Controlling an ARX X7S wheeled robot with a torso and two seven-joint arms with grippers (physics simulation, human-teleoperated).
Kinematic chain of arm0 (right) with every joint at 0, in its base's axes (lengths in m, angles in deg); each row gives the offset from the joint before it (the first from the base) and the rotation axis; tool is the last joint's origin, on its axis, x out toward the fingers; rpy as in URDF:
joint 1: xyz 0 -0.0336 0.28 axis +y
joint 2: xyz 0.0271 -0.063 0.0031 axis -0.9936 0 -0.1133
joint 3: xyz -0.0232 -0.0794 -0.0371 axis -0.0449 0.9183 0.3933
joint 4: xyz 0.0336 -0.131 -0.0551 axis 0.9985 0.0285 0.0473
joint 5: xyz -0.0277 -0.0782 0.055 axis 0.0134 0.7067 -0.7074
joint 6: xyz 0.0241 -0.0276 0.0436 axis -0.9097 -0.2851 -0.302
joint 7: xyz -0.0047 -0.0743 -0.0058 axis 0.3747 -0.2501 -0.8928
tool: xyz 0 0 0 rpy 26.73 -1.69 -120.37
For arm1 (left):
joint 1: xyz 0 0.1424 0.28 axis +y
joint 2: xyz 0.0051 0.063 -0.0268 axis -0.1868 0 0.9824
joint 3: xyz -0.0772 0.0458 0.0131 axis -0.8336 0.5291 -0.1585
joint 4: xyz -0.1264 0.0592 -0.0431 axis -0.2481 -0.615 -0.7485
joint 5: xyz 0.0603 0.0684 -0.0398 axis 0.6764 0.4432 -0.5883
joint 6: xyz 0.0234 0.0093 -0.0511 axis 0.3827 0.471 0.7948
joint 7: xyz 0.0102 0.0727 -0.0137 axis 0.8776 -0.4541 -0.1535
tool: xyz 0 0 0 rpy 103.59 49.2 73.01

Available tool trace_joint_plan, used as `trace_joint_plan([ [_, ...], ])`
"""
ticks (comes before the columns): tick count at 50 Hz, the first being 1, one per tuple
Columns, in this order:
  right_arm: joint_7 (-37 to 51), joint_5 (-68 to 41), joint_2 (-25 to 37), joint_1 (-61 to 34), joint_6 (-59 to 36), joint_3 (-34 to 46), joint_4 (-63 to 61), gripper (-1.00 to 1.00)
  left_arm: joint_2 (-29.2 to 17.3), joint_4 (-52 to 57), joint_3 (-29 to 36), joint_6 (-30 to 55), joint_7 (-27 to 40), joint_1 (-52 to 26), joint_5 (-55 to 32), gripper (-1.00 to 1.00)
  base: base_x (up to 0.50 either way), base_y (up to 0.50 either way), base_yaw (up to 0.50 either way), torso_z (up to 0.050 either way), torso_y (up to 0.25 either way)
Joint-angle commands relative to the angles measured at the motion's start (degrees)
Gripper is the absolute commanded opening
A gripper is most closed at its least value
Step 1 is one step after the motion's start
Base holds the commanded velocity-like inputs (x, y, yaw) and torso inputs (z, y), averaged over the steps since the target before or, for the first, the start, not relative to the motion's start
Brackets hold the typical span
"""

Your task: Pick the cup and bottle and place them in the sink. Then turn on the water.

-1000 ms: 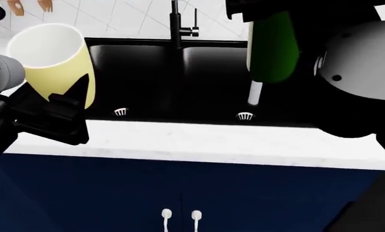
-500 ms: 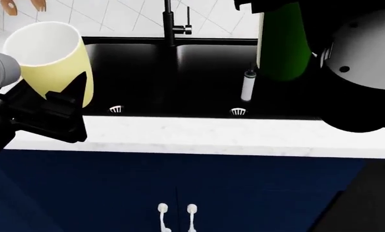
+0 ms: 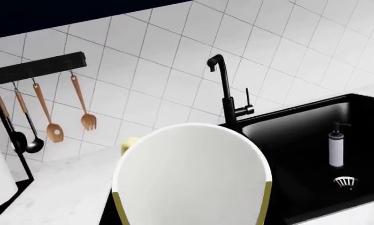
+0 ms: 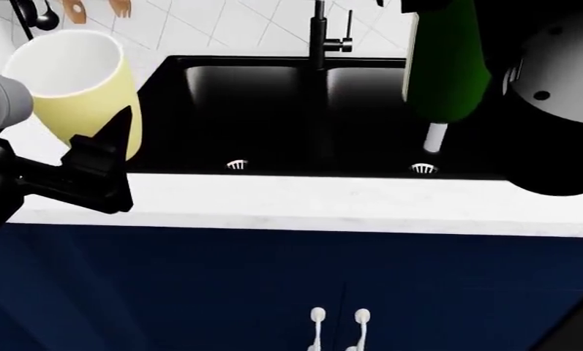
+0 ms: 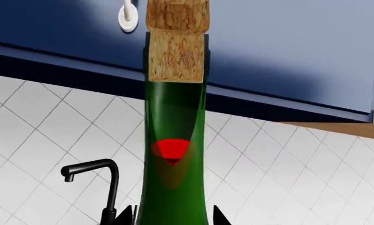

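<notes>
Cabinet front: dark blue doors with two white handles [image 4: 338, 322], nearest the robot, below the pale counter [image 4: 320, 208]
Left gripper: the left gripper [image 4: 101, 157] is clenched around the cup [image 4: 77, 80], black fingers against its lower wall; the hold keeps the mouth up, slightly tilted, so it can be carried level
Cup place: lifted above the counter's left part, just short of the sink's left edge, not yet over a basin
Right gripper: the right gripper [image 5: 171, 218] is clamped on the bottle [image 4: 448, 62], dark finger tips showing either side of the green glass in the right wrist view; cork [image 5: 177, 42] upward, so it hangs upright for lowering
Bottle place: raised over the right side of the sink [image 4: 271, 95], clear of the basin floor
Sink: black, two basins, a metal drain [image 4: 236, 165] in each, a small white dispenser [image 4: 434, 137] in the right one
Far edge: black faucet [image 4: 322, 33] at the centre divider, tiled wall and hanging utensils [image 3: 52, 112] behind
Judged stage: both items carried, neither set down; water not yet on
</notes>
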Motion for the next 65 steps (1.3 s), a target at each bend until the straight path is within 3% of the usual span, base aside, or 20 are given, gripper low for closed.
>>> trace_joint_plan([
  [1,0.72,1.50,0.94,0.43,-0.29,-0.75,0.18,-1.00,0.52,-0.32,0.18,-0.41,0.93,-0.88,-0.36,-1.00,-0.10,0.00,0.00,0.000,0.000],
  [46,3.56,-0.97,2.21,1.77,0.32,-2.66,1.26,-1.00,1.07,-0.65,1.24,0.57,1.84,-3.03,-1.44,-1.00,-0.06,0.00,0.00,0.000,0.001],
  [65,2.98,-0.48,1.21,-0.22,-1.37,-1.58,1.13,-1.00,0.83,-0.71,0.92,0.37,1.54,-2.59,-1.08,-1.00,0.15,0.00,0.00,0.000,0.001],
])
